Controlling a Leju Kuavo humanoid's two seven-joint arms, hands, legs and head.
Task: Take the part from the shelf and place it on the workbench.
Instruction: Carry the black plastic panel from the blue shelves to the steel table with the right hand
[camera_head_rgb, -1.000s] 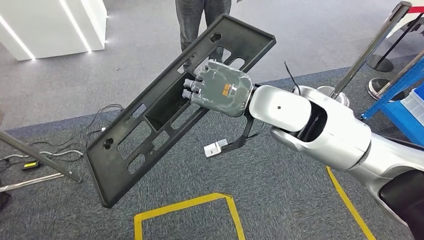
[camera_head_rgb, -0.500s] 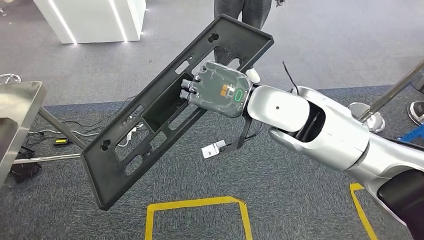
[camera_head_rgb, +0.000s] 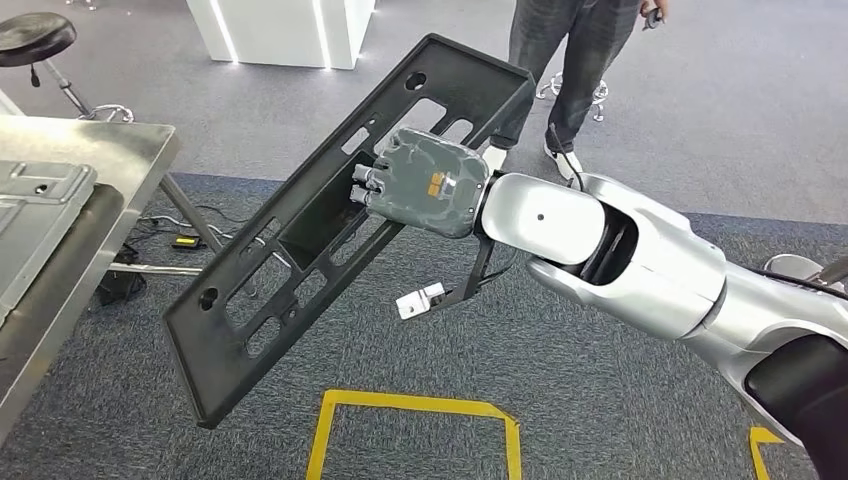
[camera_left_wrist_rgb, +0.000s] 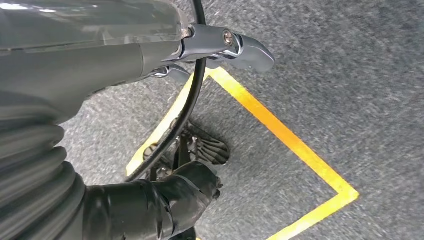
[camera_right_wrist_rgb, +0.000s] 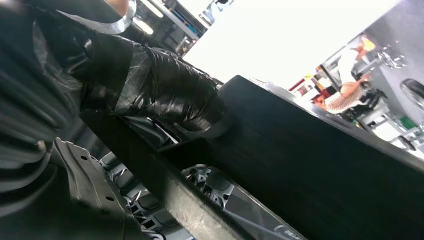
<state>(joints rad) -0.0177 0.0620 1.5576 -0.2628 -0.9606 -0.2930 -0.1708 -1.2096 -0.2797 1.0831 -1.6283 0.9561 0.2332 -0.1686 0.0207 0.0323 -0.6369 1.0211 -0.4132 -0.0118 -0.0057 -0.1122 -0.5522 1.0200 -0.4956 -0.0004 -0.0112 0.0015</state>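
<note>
The part (camera_head_rgb: 310, 225) is a long black plastic panel with several cutouts, tilted in the air above the carpet. My right hand (camera_head_rgb: 425, 185) grips it near its middle, fingers hooked through a cutout. In the right wrist view the dark thumb (camera_right_wrist_rgb: 170, 95) presses on the part's black edge (camera_right_wrist_rgb: 310, 165). The steel workbench (camera_head_rgb: 110, 150) stands at the left, apart from the panel's lower end. My left hand (camera_left_wrist_rgb: 100, 65) hangs over the floor holding nothing, its fingers (camera_left_wrist_rgb: 240, 47) stretched out.
A grey metal panel (camera_head_rgb: 30, 200) lies on the workbench. A person's legs (camera_head_rgb: 570, 60) stand behind the part. A white counter (camera_head_rgb: 290, 30) and a black stool (camera_head_rgb: 35, 35) are at the back. Cables (camera_head_rgb: 185, 240) lie under the bench; yellow tape (camera_head_rgb: 420, 405) marks the carpet.
The camera has turned left: the workbench has come further into the picture and the person has shifted right. My right hand holds the part as before.
</note>
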